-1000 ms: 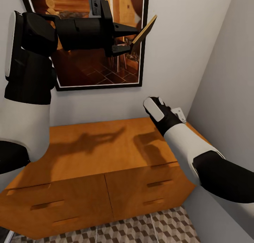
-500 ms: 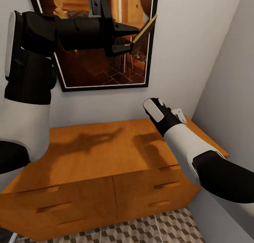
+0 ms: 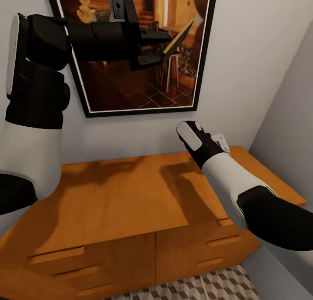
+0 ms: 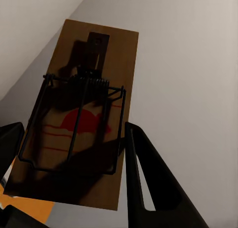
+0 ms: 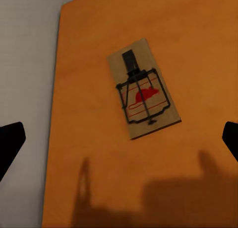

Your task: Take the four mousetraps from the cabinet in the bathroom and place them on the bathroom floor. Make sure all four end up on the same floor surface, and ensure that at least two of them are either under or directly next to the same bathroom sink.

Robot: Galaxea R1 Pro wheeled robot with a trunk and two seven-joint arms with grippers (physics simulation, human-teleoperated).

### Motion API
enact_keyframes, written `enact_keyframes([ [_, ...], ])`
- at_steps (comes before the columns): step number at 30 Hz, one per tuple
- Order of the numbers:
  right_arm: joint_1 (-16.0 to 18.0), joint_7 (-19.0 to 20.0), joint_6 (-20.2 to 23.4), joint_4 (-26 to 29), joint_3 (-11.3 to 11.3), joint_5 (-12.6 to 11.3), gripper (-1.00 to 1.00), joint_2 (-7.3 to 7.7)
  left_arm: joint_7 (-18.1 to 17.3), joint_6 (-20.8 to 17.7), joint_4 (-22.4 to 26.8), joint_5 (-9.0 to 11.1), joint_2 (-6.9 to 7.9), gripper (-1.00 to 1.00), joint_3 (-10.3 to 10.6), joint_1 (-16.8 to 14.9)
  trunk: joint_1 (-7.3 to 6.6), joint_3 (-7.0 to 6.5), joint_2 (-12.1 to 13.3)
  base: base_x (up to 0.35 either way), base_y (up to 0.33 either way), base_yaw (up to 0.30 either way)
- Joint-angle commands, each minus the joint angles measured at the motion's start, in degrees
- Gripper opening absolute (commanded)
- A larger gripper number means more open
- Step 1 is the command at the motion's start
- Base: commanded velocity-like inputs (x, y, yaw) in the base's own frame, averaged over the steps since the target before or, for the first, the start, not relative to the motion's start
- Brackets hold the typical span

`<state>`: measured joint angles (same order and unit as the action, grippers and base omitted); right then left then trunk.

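You have one mousetrap (image 3: 179, 38) pinched in your left gripper (image 3: 161, 44), held high in front of the framed picture (image 3: 143, 82) on the wall, tilted on edge; in the left wrist view its wire spring faces the camera. A second mousetrap (image 5: 144, 94) lies flat on the cabinet (image 3: 121, 195) top beneath your right gripper (image 5: 119, 138) — fingers spread wide, touching nothing. A strip of bathroom floor (image 3: 200, 287) shows below the drawer fronts.

Matt wooden mousetrap (image 5: 144, 88) with dark wire lies on the smooth wooden cabinet (image 5: 198, 49)
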<state>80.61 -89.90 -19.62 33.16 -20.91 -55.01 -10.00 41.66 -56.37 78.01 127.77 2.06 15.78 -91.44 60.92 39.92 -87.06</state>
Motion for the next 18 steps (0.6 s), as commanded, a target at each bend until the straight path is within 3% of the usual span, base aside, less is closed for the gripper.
enact_keyframes([
  [1,0.08,-0.1,-0.42,-0.04,-0.19,-0.18,1.0,0.0,0.49,0.03,0.04,0.49,0.05,-1.0,0.04,-0.06,0.0,0.06,-0.03,0.02,0.016,0.0],
  [18,-0.01,-0.1,-0.52,0.24,-0.04,-0.47,1.0,0.0,0.44,0.05,0.03,0.49,-0.12,-1.0,0.04,-0.04,0.0,0.06,-0.03,0.003,0.002,0.0],
])
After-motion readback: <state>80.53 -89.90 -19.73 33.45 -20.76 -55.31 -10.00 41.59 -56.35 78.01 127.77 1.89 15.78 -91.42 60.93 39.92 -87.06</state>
